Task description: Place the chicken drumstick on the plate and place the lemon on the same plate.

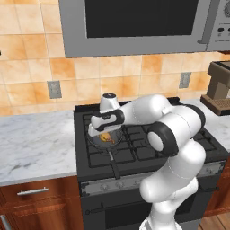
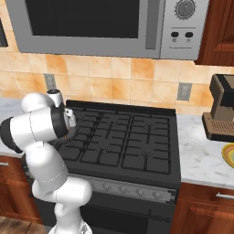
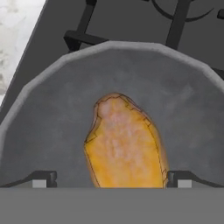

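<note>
The golden-brown chicken drumstick (image 3: pixel 124 144) lies in a small dark frying pan (image 3: pixel 52 118) on the stove's front left burner. My gripper (image 3: pixel 111 178) is lowered over it and open, one fingertip on each side of the drumstick's wide end. The right fingertip (image 3: pixel 179 178) is close to its edge and the left one stands apart from it. From the left base view, the gripper (image 1: pixel 105 134) points down into the pan (image 1: pixel 95 143), with the drumstick (image 1: pixel 106 137) just below it. A sliver of the plate (image 2: pixel 229 155) with its yellow rim shows at the far right counter edge. The lemon is out of view.
The pan's handle (image 1: pixel 115 167) points toward the stove front. A coffee machine (image 2: pixel 222 109) stands on the right counter beside the plate. A microwave (image 1: pixel 134 22) hangs above the black stove (image 2: pixel 123 137). Marble counter (image 1: pixel 36 143) stretches to the left.
</note>
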Tool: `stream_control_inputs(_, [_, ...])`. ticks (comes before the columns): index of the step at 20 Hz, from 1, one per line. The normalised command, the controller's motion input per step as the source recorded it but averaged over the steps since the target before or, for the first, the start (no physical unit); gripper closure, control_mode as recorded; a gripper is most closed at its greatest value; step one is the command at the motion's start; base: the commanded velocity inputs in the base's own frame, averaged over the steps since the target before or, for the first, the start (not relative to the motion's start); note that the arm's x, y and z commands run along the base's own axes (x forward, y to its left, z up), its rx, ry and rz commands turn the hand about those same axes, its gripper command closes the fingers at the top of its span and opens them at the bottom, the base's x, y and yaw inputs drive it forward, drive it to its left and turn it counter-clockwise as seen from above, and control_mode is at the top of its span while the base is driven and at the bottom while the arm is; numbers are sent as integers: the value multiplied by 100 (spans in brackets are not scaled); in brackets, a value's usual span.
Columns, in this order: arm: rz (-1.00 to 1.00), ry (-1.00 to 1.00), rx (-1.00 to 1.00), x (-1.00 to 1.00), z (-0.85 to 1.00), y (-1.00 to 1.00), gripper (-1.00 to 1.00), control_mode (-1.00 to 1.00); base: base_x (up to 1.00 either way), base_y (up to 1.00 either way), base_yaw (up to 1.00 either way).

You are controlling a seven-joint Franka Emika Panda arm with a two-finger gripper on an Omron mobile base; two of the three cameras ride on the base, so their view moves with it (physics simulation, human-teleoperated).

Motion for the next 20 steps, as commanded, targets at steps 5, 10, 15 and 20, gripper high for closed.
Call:
stream_control_inputs(5, [0,0,0,1,-10,0,-100,-100,0,0,0])
stream_control_inputs(10, [0,0,0,2,-6,0,-100,-100,0,0,0])
stream_control_inputs(15, [0,0,0,1,-6,0,-100,-100,0,0,0])
stream_control_inputs(20, [0,0,0,0,-8,0,-100,-100,0,0,0])
